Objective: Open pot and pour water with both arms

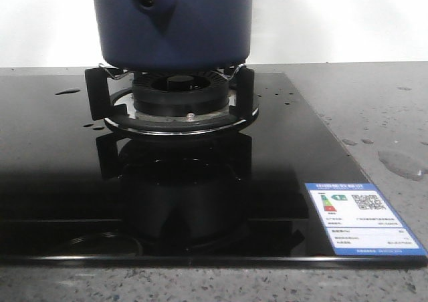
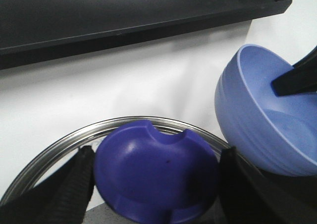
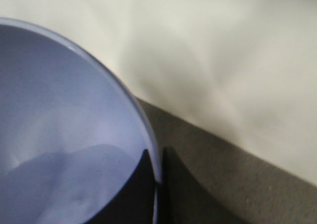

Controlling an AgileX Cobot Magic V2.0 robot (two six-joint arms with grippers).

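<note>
Grey speckled worktop (image 1: 374, 101) against a white wall, glossy black hob (image 1: 60, 195) on top. Left end effector (image 2: 156, 177) is closed on the dark blue notched knob of the lid (image 2: 156, 174), both fingers (image 2: 74, 184) pressed against its sides, metal rim ring (image 2: 54, 147) behind it. Right end effector (image 3: 154, 184) pinches the rim of the periwinkle bowl (image 3: 59, 115), one finger inside, one outside; view is blurry, so contact looks firm but I can't be certain. Pot (image 1: 172, 21) sits on the burner grate (image 1: 170, 95), handle facing the front camera. Water (image 1: 400, 163) shows as drops and a puddle on the worktop, right of the hob.
</note>
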